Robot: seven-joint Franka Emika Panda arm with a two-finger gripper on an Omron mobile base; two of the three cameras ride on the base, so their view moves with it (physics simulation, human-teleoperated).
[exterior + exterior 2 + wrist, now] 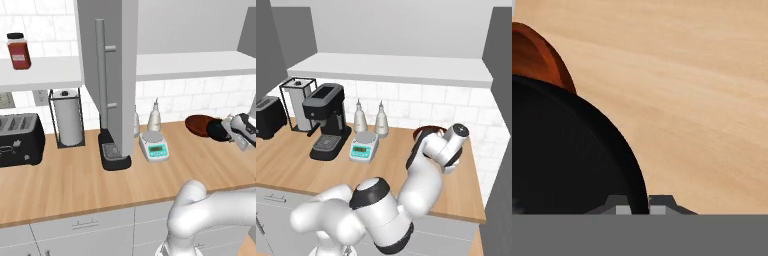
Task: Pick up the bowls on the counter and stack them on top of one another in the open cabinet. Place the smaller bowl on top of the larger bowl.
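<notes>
The small black bowl [217,131] sits at the right end of the wooden counter [75,185], tight against the wide reddish-brown bowl [199,124]. My gripper [229,131] reaches in from the right at its rim. In the hand view the black bowl [567,155] takes up the left half, its rim running down between my two fingertips [623,207], which press close on either side; my gripper [640,207] is shut on that rim. An edge of the brown bowl [534,55] shows behind it. The open cabinet's grey door [120,75] hangs at centre, with its white shelf [45,70] to the left.
A white digital scale [154,145], two bottles [154,117] and a black coffee machine [326,120] stand left of the bowls. A paper towel holder [67,117] and a toaster [20,137] sit further left. A red jar [18,50] is on the shelf.
</notes>
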